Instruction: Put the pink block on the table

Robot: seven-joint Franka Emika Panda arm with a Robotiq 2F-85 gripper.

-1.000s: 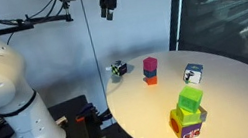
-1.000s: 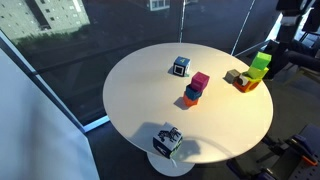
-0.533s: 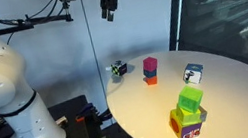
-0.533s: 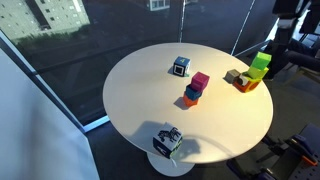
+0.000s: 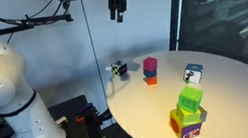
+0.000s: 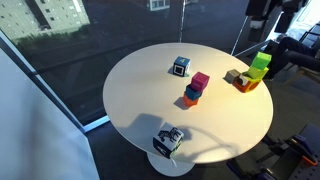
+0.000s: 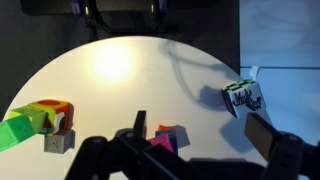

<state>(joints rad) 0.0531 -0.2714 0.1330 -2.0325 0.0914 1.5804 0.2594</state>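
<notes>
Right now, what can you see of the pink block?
The pink block is a small magenta cube with plain faces, as far as shows. It sits upright on top of a short stack, resting on a blue block that stands on an orange one on the white table. Nothing else touches it; the gripper hangs high above.

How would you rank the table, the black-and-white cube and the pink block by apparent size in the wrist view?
1. table
2. black-and-white cube
3. pink block, which looks smallest but is partly hidden, so its rank against the cube is unsure.
</notes>
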